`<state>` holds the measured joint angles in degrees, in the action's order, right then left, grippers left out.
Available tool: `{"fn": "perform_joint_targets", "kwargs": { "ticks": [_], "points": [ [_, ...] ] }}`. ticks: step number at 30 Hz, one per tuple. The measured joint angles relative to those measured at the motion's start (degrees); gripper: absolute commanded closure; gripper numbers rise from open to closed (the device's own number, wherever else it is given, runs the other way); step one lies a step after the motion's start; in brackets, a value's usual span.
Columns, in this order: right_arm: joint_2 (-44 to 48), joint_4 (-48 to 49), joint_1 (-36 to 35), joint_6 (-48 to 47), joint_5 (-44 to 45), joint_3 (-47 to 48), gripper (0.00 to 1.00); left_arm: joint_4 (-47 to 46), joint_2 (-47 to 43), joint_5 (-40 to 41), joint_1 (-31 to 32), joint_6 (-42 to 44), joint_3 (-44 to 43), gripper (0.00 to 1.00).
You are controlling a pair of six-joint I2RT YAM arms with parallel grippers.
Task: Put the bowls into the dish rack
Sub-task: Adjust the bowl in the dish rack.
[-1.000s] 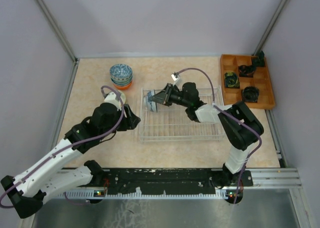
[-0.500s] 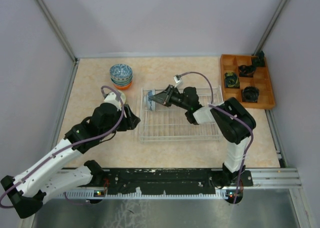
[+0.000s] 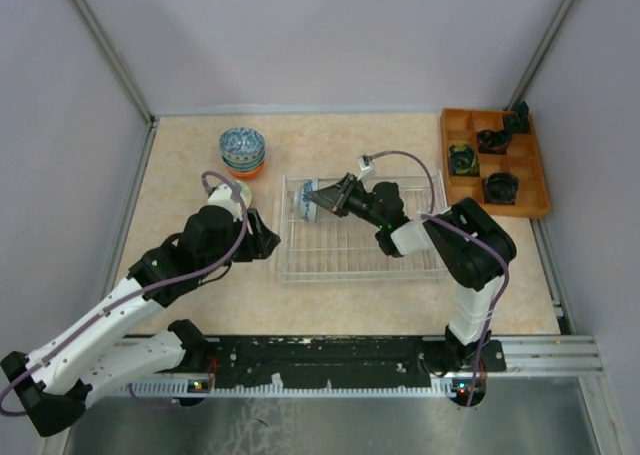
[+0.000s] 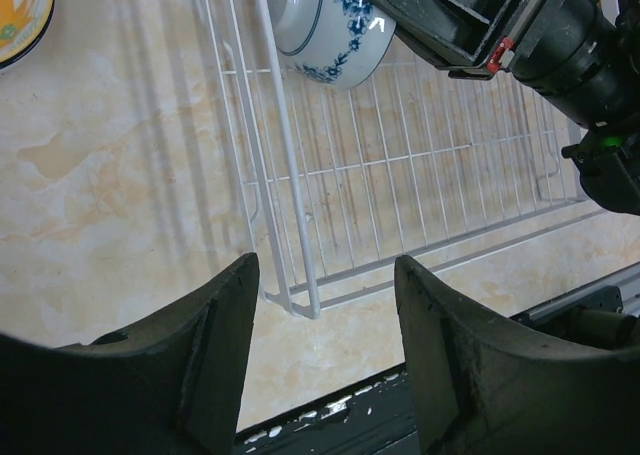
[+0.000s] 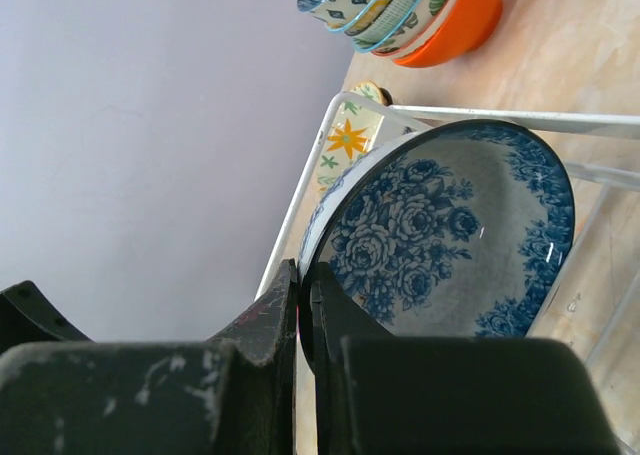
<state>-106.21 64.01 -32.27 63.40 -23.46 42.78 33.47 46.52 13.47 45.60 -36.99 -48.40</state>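
Beige counter (image 3: 330,140): right claw (image 3: 324,201) pinched blue-floral ceramic bowl (image 3: 303,201) at pale wire rack (image 3: 360,247) corner; left claw (image 4: 325,355) spread; next needed: gentle release.

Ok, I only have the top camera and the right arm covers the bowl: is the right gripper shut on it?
Observer: Yes, the right wrist view shows the right gripper pinching the blue-flowered bowl's rim.
Operator: Left gripper holding anything?
Observer: No, the left gripper is open and empty, over the dish rack's near-left corner.
Operator: What's half hidden by the left arm?
Observer: An orange-flowered bowl on the table outside the rack.
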Motion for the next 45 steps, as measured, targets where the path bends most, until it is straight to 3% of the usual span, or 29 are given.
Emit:
{"fn": "perform_joint_targets", "kwargs": {
  "ticks": [9, 21, 37, 45],
  "points": [
    [1.2, 1.3, 0.1, 0.3, 1.8, -2.3, 0.99, -0.1, 0.1, -0.3, 0.0, 0.0, 0.0, 0.37],
    [2.0, 0.7, 0.2, 0.7, 3.4, -3.4, 0.71, -0.1, 0.1, -0.3, 0.0, -0.2, 0.9, 0.37],
    [3.4, -3.9, 0.3, -1.2, 4.0, -3.7, 0.53, -0.5, 0.6, -0.4, 0.0, -0.2, 1.1, 0.38],
    [4.9, -7.8, 0.3, -3.2, 3.9, -3.6, 0.48, -0.5, 0.7, -0.4, 0.0, -0.2, 1.1, 0.38]
  ]
}}
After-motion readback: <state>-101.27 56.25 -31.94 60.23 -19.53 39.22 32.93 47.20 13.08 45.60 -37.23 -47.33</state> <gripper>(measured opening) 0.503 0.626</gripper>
